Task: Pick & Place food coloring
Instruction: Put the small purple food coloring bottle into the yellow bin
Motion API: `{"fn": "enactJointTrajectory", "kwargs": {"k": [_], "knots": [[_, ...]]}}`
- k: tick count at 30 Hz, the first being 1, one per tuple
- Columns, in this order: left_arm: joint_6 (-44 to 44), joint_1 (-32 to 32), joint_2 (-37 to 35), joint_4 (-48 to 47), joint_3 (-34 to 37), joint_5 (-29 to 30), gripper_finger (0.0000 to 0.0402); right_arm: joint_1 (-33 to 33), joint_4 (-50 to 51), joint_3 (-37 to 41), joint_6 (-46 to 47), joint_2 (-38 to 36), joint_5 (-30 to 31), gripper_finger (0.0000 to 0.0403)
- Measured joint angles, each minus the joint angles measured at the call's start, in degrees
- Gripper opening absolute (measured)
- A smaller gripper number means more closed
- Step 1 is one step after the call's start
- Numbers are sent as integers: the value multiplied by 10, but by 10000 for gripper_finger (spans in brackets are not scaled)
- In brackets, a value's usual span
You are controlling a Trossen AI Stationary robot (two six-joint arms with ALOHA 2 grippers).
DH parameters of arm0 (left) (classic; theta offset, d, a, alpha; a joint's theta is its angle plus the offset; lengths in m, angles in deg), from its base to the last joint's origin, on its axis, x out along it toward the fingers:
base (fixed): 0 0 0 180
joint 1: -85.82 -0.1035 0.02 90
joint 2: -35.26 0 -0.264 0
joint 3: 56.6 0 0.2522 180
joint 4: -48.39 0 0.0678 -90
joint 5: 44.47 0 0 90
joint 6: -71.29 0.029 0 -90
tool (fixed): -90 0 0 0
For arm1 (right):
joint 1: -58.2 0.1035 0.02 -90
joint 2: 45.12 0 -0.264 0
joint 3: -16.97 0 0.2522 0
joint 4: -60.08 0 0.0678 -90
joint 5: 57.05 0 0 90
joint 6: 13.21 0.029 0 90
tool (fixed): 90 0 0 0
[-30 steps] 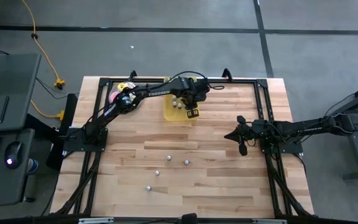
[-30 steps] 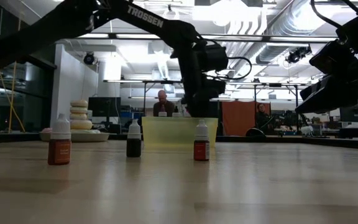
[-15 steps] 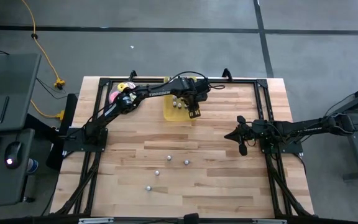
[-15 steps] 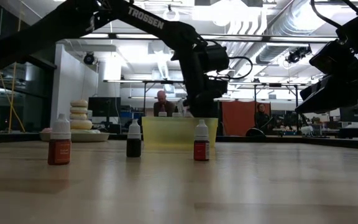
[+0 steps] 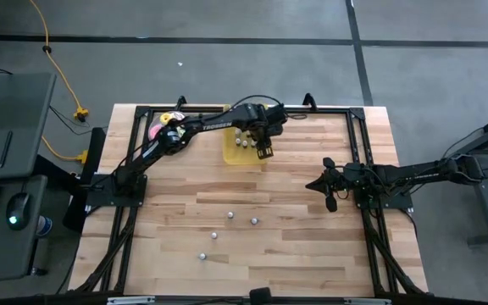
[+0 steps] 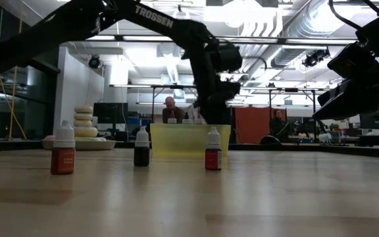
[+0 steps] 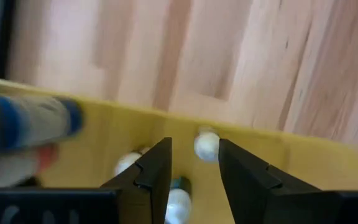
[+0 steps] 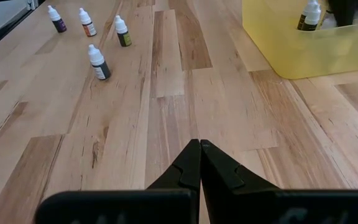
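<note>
The left hand (image 5: 263, 146) hangs over the yellow tray (image 5: 230, 152) at the far side of the table (image 5: 295, 254), its fingers (image 7: 155, 174) parted with nothing between them. Directly beneath it, inside the tray, stand several white-capped food coloring bottles (image 7: 206, 146); one cap shows in the gap between the fingers. Four more bottles (image 5: 232, 216) stand loose on the near half of the table, well apart from this hand. The right hand (image 5: 328, 188) rests at the table's right side, fingers pressed together and empty.
</note>
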Motion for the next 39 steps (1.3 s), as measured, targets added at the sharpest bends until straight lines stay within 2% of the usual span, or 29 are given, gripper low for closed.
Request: {"fn": "enactJointTrajectory", "kwargs": {"k": [5, 14, 26, 32, 39], "knots": [[1, 0, -1, -24, -46, 3, 127, 0, 0, 0, 0, 0, 0, 0], [15, 11, -57, -44, -48, 48, 127, 0, 0, 0, 0, 0, 0, 0], [40, 64, -169, -126, -49, 45, 127, 0, 0, 0, 0, 0, 0, 0], [37, 95, -193, -197, -49, 41, 127, 0, 0, 0, 0, 0, 0, 0], [11, 134, -199, -241, -49, -5, 127, 0, 0, 0, 0, 0, 0, 0]]}}
